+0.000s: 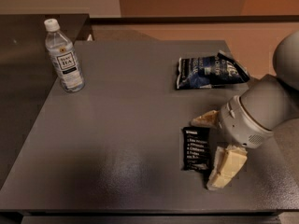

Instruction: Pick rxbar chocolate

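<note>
The rxbar chocolate (196, 148) is a small flat black wrapper with stacked white text, lying on the dark grey table (126, 125) at the front right. My gripper (212, 148) hangs over the bar's right edge, open, with one cream finger (205, 119) just behind the bar's far right corner and the other finger (226, 167) at its near right side. The bar lies flat on the table, partly between the fingers. The grey wrist covers the table right of the bar.
A puffy dark blue snack bag (209, 70) lies behind the gripper at the back right. A clear water bottle (64, 57) with a white cap stands upright at the back left. A darker surface adjoins the table on the left.
</note>
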You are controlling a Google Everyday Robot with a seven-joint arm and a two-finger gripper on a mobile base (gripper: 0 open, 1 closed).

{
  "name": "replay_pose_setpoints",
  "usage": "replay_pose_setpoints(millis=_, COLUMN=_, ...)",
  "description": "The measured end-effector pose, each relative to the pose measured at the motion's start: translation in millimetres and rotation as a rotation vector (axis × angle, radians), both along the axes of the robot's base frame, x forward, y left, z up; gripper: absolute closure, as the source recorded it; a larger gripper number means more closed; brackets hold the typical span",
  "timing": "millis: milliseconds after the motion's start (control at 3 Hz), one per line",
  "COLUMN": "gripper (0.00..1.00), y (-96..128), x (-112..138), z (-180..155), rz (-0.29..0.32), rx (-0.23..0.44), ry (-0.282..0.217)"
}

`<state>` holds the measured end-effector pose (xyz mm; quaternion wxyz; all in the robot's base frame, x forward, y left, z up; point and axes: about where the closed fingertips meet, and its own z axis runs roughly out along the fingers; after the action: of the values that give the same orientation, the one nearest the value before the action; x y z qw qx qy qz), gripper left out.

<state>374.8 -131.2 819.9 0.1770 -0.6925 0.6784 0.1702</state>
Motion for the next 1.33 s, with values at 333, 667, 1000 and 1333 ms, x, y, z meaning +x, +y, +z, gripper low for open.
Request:
replay_pose_setpoints(millis=333, gripper=0.42, y=9, x=2, z=7, rz=0.005, rx=0.025, ry=-0.002)
replay_pose_setpoints(millis=667, gripper=0.65, y=19, x=4, z=15, rz=0.012, rx=0.049, ry=-0.007)
replay_pose_setpoints(millis=1000, gripper=0.88, y=20, x=8, z=23, rz=-0.006, rx=0.068, ry=-0.014)
replay_pose_setpoints(millis=1333, gripper=1.00, y=23, x=17, z=43, rz=-0.022, rx=0.084, ry=-0.033)
